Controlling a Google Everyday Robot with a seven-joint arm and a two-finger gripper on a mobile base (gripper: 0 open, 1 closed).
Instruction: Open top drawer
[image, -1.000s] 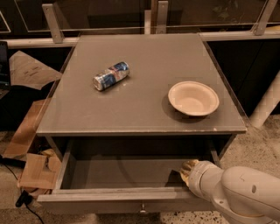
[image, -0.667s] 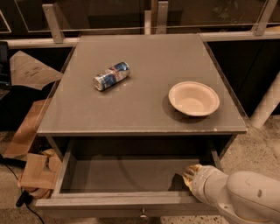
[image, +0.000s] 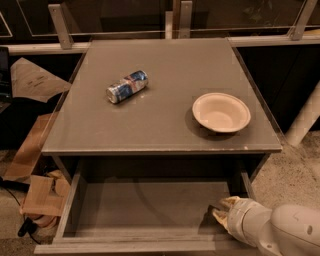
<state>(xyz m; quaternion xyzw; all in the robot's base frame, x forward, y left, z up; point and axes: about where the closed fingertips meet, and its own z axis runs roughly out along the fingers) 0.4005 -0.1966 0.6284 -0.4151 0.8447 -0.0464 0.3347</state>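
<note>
The top drawer (image: 145, 207) is pulled out below the grey cabinet top, showing its wide shallow grey inside. Its front edge (image: 125, 246) lies along the bottom of the view; the knob is out of view. My gripper (image: 218, 209) reaches in from the lower right on a white arm (image: 280, 231), with its tip inside the drawer at the right front corner.
A can (image: 127, 86) lies on its side on the cabinet top (image: 160, 125), and a white bowl (image: 221, 112) stands at the right. Cardboard pieces (image: 35, 165) lie on the floor at the left. A railing (image: 165, 22) runs behind.
The drawer has come a little further out toward the camera, and my gripper and arm have drawn back toward the lower right with it.
</note>
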